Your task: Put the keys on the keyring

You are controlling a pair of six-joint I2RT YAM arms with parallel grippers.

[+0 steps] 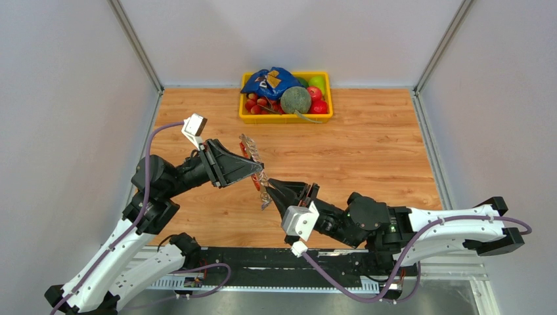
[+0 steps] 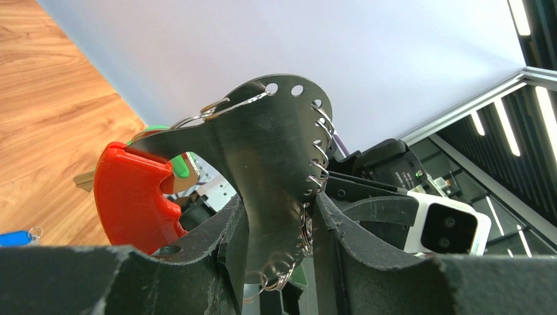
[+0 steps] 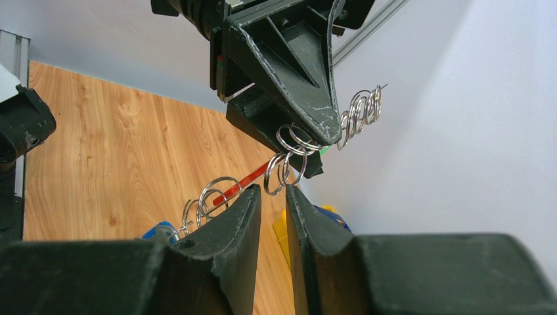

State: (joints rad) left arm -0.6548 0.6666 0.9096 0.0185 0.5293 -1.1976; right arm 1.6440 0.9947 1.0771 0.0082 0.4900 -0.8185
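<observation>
My left gripper (image 1: 255, 169) is shut on the keyring (image 1: 250, 149), held up over the table. In the left wrist view the keyring is a flat silvery plate (image 2: 276, 157) with holes and several small split rings, a red clip (image 2: 131, 200) and a green tag (image 2: 178, 164). My right gripper (image 1: 270, 189) sits just below it. Its jaws stand a narrow gap apart, with a split ring (image 3: 284, 174) at the fingertips. A blue key head (image 3: 157, 230) hangs on rings beside its left finger. A blue key head (image 2: 13, 237) also shows low left in the left wrist view.
A yellow tray (image 1: 286, 118) at the back centre holds a blue bag, a grey-green ball and red and green fruit. Grey walls close in the wooden table (image 1: 368, 157) on the left, right and back.
</observation>
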